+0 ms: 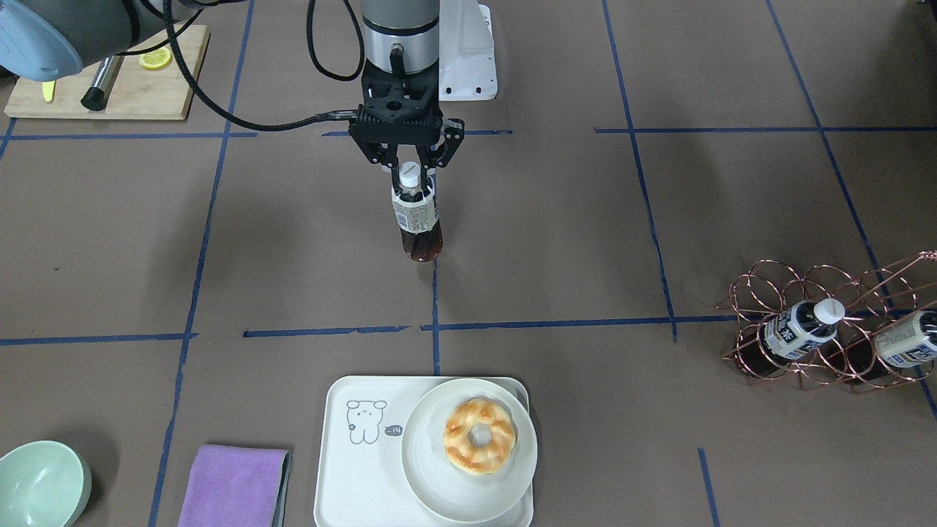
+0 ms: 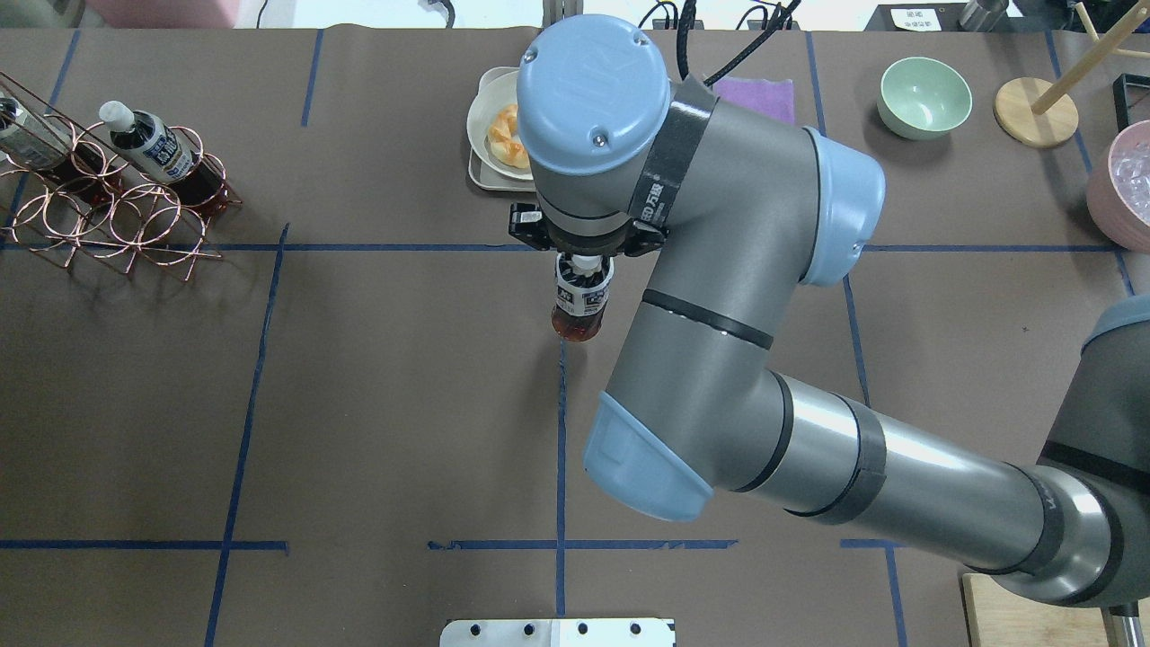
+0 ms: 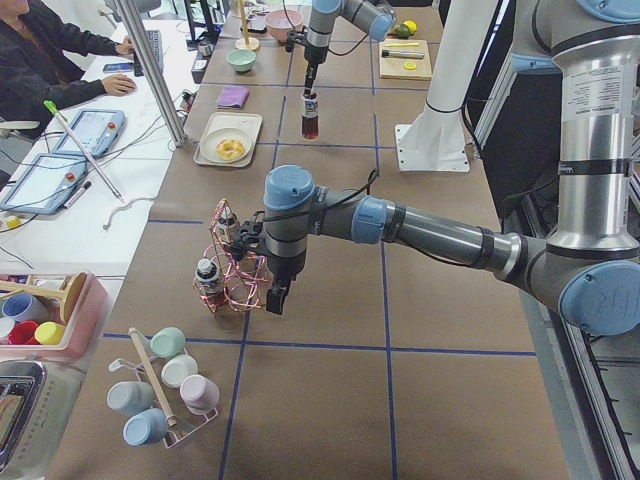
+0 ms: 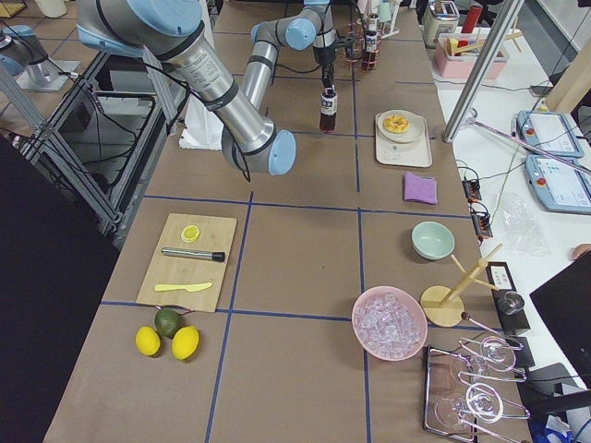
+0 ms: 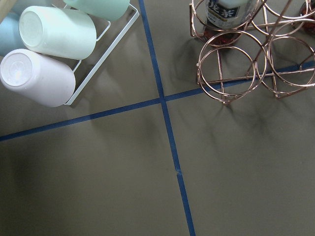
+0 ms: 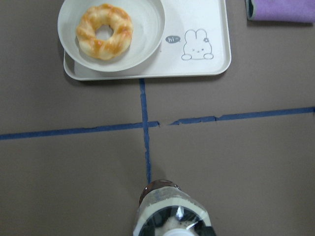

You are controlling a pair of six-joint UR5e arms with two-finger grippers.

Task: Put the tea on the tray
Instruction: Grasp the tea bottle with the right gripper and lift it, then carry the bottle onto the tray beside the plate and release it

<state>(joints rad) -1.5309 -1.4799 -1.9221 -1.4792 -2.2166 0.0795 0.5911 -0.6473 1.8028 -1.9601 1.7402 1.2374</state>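
Observation:
My right gripper (image 1: pixel 410 170) is shut on the neck of the tea bottle (image 1: pixel 417 219), a clear bottle of dark liquid with a white cap. It hangs upright over the middle of the table, its base close to the surface. It also shows in the overhead view (image 2: pixel 580 301) and at the bottom of the right wrist view (image 6: pixel 172 214). The cream tray (image 1: pixel 359 476) with the rabbit drawing lies farther out toward the operators' edge, and shows in the right wrist view (image 6: pixel 216 29). My left gripper (image 3: pixel 272 298) hangs beside the wire rack; it is open.
A round plate (image 1: pixel 432 483) with a doughnut (image 1: pixel 479 435) fills the tray's one half. A purple cloth (image 1: pixel 234 487) and a green bowl (image 1: pixel 40 483) lie beside the tray. A copper wire rack (image 1: pixel 827 329) holds two more bottles. A cutting board (image 1: pixel 110 80) lies at the robot's side.

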